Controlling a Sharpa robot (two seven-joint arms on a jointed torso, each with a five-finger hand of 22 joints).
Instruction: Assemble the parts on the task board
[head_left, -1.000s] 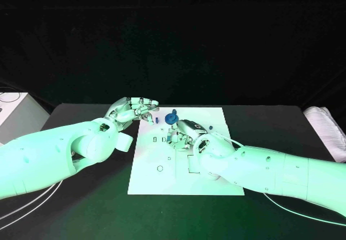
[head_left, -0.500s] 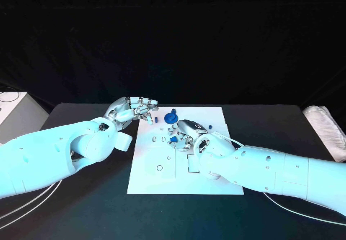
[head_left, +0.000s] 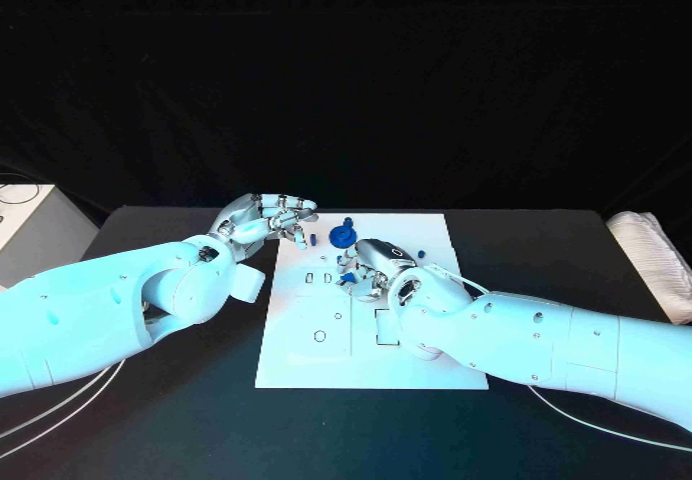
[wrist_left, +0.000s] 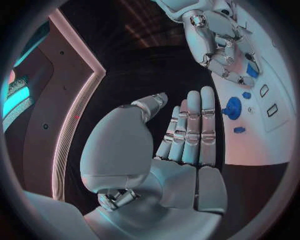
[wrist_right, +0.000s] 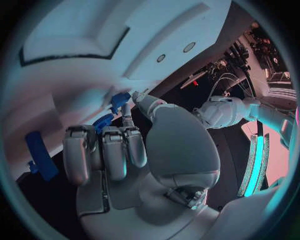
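Blue part (head_left: 348, 280) pinched in the fingers (wrist_right: 128, 121) of my right hand (head_left: 378, 262), low over the upper middle of the white task board (head_left: 325, 365) on the black worktop (head_left: 173, 410); step in hand, as I judge it: seating this piece in a slot. Blue round part (head_left: 342, 237) stands near the board's far edge, a small blue piece (head_left: 315, 239) beside it. My left hand (head_left: 267, 222) hovers at the board's far left corner, fingers (wrist_left: 190, 125) extended, grasping nothing. Next move calls for fine alignment over the slot, then a straight press down.
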